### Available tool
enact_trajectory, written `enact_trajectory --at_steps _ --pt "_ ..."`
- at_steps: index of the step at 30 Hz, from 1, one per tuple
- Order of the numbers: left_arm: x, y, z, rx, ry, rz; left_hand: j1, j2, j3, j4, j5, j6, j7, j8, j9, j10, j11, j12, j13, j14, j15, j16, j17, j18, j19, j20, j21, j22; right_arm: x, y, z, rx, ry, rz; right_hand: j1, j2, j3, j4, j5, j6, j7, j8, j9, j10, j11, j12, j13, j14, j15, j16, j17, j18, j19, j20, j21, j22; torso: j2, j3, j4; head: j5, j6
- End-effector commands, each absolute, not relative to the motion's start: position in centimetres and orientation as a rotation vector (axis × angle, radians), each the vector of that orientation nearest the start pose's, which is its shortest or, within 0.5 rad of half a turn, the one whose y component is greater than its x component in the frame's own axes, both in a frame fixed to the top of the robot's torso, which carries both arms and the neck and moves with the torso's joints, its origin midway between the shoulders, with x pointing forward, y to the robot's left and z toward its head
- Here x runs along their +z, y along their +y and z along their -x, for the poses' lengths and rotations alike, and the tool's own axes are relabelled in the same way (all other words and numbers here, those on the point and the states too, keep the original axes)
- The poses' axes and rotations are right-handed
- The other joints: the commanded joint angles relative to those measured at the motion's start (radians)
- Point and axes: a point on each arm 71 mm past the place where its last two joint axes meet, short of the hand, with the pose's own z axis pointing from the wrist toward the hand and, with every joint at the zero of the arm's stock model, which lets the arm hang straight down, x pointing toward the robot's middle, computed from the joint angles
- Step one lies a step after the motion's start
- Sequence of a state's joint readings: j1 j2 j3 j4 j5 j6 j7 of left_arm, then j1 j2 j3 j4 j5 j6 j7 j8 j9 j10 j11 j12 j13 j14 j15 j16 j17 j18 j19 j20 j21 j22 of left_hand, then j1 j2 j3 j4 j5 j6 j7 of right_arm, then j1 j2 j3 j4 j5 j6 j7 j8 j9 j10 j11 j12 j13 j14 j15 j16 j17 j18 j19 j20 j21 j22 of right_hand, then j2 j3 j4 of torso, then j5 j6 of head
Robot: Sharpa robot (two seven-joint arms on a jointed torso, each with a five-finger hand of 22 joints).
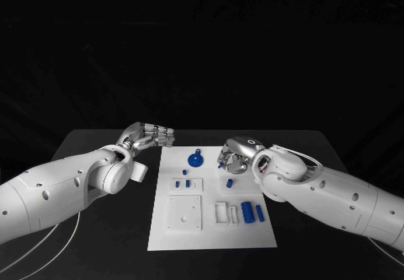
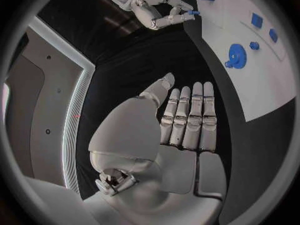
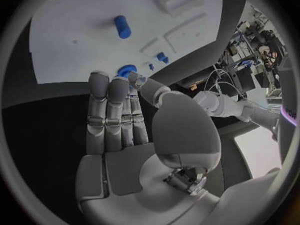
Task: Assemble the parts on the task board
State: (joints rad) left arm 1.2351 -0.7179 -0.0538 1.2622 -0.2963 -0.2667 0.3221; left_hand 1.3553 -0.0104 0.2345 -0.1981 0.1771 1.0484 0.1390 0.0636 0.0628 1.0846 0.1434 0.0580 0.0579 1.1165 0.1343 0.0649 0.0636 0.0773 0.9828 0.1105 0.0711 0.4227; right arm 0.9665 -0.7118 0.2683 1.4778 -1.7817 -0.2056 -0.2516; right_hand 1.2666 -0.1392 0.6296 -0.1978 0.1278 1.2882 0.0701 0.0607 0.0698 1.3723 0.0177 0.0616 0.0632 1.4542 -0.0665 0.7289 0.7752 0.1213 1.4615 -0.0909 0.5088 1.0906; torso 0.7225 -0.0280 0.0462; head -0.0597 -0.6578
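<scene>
The task board (image 1: 211, 198) lies on the black table (image 1: 101, 151) between the two hands.

**Right hand.** The right hand (image 1: 234, 155) hangs over the far right part of the board. A small blue peg (image 2: 194, 12) is pinched between the thumb and a fingertip; the left wrist view shows this plainly, with the other fingers bent and close together. The blue gear (image 1: 194, 160) sits on the board just beyond those fingertips, on the side toward the left hand. A short blue cylinder (image 1: 229, 182) lies on the board close under the palm side of the hand.

**Left hand.** The left hand (image 1: 148, 136) is off the board, beside its far left corner. Its fingers lie straight and side by side, the thumb set apart, and nothing is held.

**Progress.** Judged from the layout, assembly is at an early stage. The gear appears seated at its station, though its seating cannot be confirmed. Two small blue pieces (image 1: 181, 184) stand in the small plate near the board's middle. The large blue cylinder (image 1: 247, 211) and the slim blue bar (image 1: 260, 213) lie loose at the near right, beside an open white frame (image 1: 221, 211). The square plate (image 1: 185, 213) carries no blue part. The pinched peg awaits insertion, probably at the small plate.
</scene>
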Motion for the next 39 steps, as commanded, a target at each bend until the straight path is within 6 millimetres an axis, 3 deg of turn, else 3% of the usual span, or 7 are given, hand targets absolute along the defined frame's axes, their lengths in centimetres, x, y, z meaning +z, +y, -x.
enact_trajectory --at_steps 1,9,16,24,31,39 --pt "-17.9 21.4 -53.8 -1.359 1.508 0.814 0.004 0.009 -0.004 -0.001 0.0 -0.002 0.008 0.0 -0.001 -0.009 0.001 0.0 0.0 0.003 -0.004 -0.004 0.0 0.007 0.003 0.0 0.005 0.001 -19.1 -14.9 -48.5 0.525 1.608 0.24 0.001 0.01 -0.002 -0.002 -0.002 0.007 0.002 0.003 0.001 0.007 -0.003 -0.001 0.001 0.002 -0.005 -0.003 0.001 0.017 0.004 0.001 -0.005 0.001 -0.001 -0.0018 -0.0012 0.022 -0.004" --pt "-17.9 21.2 -53.8 -1.358 1.507 0.814 0.005 0.01 -0.004 -0.001 -0.001 -0.001 0.008 0.0 -0.001 -0.009 0.001 0.0 0.0 0.002 -0.003 -0.004 0.0 0.007 0.002 0.0 0.005 0.004 -19.7 -12.5 -46.8 0.551 1.602 0.324 0.002 0.011 -0.004 -0.004 -0.003 0.008 0.002 0.003 0.001 0.006 -0.003 -0.001 0.001 0.002 -0.005 -0.002 0.001 0.017 0.006 0.001 -0.009 0.008 -0.002 -0.0019 -0.0041 0.056 -0.01" --pt "-17.9 21.0 -53.8 -1.36 1.507 0.813 0.005 0.01 -0.004 -0.001 -0.001 -0.001 0.008 0.0 -0.001 -0.009 0.001 0.0 0.0 0.002 -0.003 -0.004 0.0 0.007 0.002 0.0 0.005 0.004 -21.3 -10.4 -45.3 0.577 1.619 0.394 0.002 0.012 -0.004 -0.006 -0.004 0.008 0.002 0.003 0.001 0.007 -0.002 -0.001 0.001 0.001 -0.004 -0.003 0.002 0.016 0.007 0.001 -0.013 0.015 0.0 -0.0006 -0.0016 0.063 -0.013" --pt "-17.9 20.8 -53.9 -1.363 1.51 0.812 0.003 0.011 -0.004 0.001 -0.001 0.0 0.007 0.0 -0.001 -0.009 0.001 0.0 0.0 0.001 -0.003 -0.004 0.0 0.007 0.001 0.0 0.005 0.006 -23.3 -8.6 -44.0 0.605 1.642 0.444 0.001 0.012 -0.003 -0.008 -0.005 0.009 0.002 0.003 0.001 0.007 -0.002 -0.001 0.001 0.001 -0.004 -0.003 0.001 0.015 0.007 0.001 -0.018 0.019 -0.001 -0.0027 0.0038 0.076 -0.021" --pt "-18.0 20.7 -53.9 -1.366 1.512 0.811 0.001 0.011 -0.006 0.004 0.001 -0.002 0.008 0.0 -0.001 -0.01 0.001 0.0 0.0 0.001 -0.003 -0.004 0.0 0.007 0.0 0.001 0.004 0.007 -24.2 -7.8 -43.7 0.611 1.66 0.456 0.0 0.011 -0.002 -0.011 -0.004 0.009 0.002 0.003 0.001 0.007 -0.002 -0.001 0.001 0.002 -0.004 -0.004 0.001 0.015 0.01 0.0 -0.026 0.03 -0.001 -0.0021 0.0017 0.087 -0.029" --pt "-18.0 20.7 -53.8 -1.369 1.514 0.81 -0.001 0.01 -0.007 0.006 0.001 -0.002 0.007 0.0 -0.001 -0.01 0.001 0.0 0.0 0.001 -0.003 -0.004 0.0 0.007 0.001 0.001 0.004 0.006 -25.3 -7.2 -43.3 0.612 1.681 0.471 -0.001 0.012 -0.002 -0.011 -0.002 0.009 0.002 0.003 0.001 0.007 -0.002 -0.001 0.001 0.002 -0.005 -0.004 0.001 0.016 0.011 0.0 -0.03 0.033 -0.001 -0.0024 -0.0003 0.091 -0.034"
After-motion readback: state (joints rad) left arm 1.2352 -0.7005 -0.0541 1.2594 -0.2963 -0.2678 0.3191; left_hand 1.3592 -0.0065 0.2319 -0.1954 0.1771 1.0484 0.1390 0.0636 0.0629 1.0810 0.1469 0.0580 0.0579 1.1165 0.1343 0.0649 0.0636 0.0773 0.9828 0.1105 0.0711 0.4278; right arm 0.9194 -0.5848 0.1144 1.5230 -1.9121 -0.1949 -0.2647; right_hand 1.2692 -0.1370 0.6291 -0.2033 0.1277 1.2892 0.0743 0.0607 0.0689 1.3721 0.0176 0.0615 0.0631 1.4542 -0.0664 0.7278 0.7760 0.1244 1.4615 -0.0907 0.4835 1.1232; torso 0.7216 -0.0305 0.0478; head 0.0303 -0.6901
